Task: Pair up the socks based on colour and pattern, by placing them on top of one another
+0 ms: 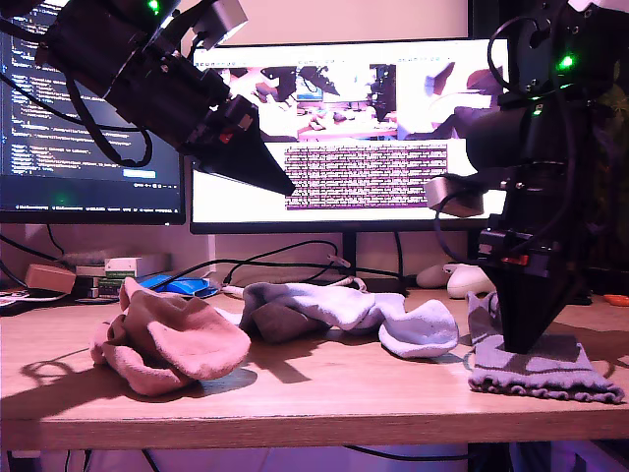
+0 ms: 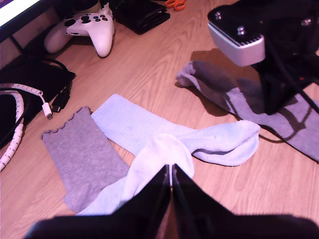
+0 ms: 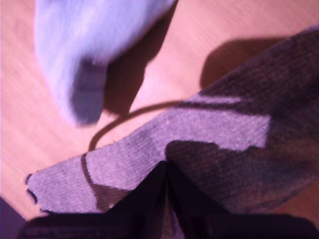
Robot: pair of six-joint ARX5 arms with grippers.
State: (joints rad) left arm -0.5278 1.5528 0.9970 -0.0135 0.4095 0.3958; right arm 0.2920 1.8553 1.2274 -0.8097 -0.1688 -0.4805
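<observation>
Two pink socks [image 1: 167, 344] lie heaped towards the exterior view's left. In the middle, pale-blue socks [image 1: 413, 324] [image 2: 224, 142] overlap a grey frilly-cuffed sock [image 1: 280, 315] [image 2: 82, 154]. My first gripper [image 1: 285, 187] [image 2: 172, 174] hangs high above this pile, shut and holding nothing. Another grey sock [image 1: 550, 369] [image 2: 294, 124] [image 3: 209, 134] lies at the exterior view's right. My second gripper [image 1: 519, 344] [image 3: 167, 167] points straight down with its tips closed on that sock's fabric. One end of the sock rises beside the fingers. A pale-blue sock toe [image 3: 84, 50] shows close by.
A white game controller [image 2: 89, 27] [image 1: 467, 280], a black pouch [image 2: 142, 15] and orange scissors [image 2: 174, 4] lie behind the socks. A coiled white cable [image 2: 15, 124] is at the back. Two monitors [image 1: 334, 128] stand along the rear. The table's front edge [image 1: 295, 413] runs just before the socks.
</observation>
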